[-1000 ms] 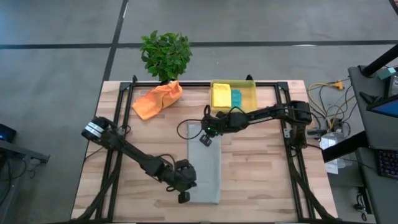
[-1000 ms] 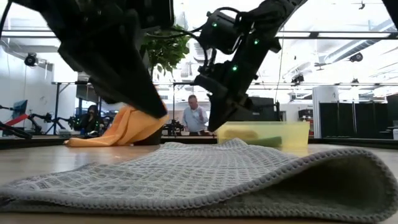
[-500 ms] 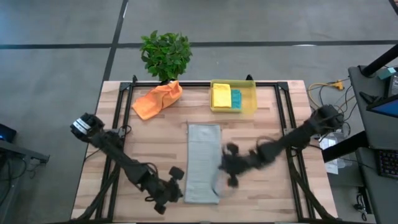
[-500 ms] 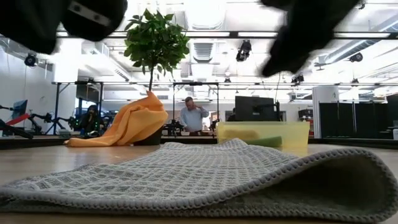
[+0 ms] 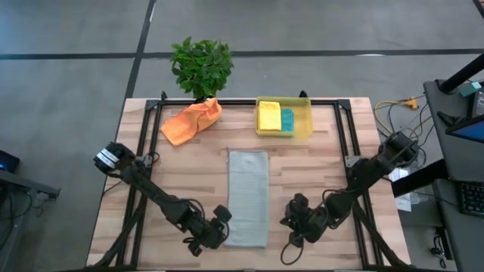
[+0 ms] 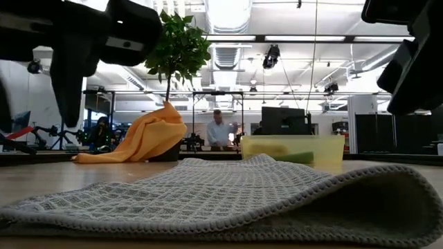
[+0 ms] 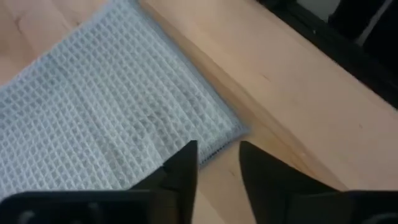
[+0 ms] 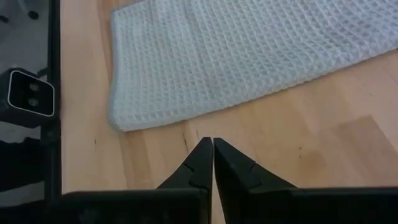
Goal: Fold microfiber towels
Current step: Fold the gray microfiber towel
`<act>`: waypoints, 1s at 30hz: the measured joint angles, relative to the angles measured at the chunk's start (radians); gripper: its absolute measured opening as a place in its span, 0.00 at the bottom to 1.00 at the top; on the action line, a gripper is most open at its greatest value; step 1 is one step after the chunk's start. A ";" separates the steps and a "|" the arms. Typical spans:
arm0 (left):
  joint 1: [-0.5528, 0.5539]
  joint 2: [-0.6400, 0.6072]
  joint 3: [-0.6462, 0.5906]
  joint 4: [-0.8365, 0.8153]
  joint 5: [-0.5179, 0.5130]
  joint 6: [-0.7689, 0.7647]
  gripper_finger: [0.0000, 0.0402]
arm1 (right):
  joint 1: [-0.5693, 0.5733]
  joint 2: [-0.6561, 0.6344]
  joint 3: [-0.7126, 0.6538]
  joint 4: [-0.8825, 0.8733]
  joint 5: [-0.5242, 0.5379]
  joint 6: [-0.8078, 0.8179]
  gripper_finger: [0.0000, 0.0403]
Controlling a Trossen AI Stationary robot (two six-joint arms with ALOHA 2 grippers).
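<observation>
While plant stands, orange towel touches it.

No text, label, brand, number or sign can be read on anything in any of these views.

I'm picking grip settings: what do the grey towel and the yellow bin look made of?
Grey towel: soft woven cloth, matte, with a waffle-grid texture and stitched edge, likely microfiber. Yellow bin: seemingly rigid translucent plastic; its contents show through the wall.
</observation>
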State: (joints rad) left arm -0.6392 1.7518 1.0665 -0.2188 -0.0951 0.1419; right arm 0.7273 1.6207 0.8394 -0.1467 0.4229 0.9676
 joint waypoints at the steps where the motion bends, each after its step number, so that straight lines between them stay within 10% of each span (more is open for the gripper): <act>1: 0.000 0.005 0.002 -0.003 0.000 0.012 0.30 | -0.001 -0.002 0.000 -0.003 0.000 -0.004 0.02; 18: 0.002 0.176 0.062 -0.001 0.034 0.046 0.44 | -0.013 -0.010 0.005 0.003 0.026 0.003 0.02; 30: 0.007 0.258 0.060 0.001 0.080 -0.082 0.02 | -0.012 -0.010 0.006 0.038 0.024 0.008 0.02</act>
State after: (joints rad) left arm -0.6319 2.0101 1.1260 -0.2180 -0.0153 0.0601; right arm 0.7151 1.6104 0.8452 -0.1088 0.4469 0.9760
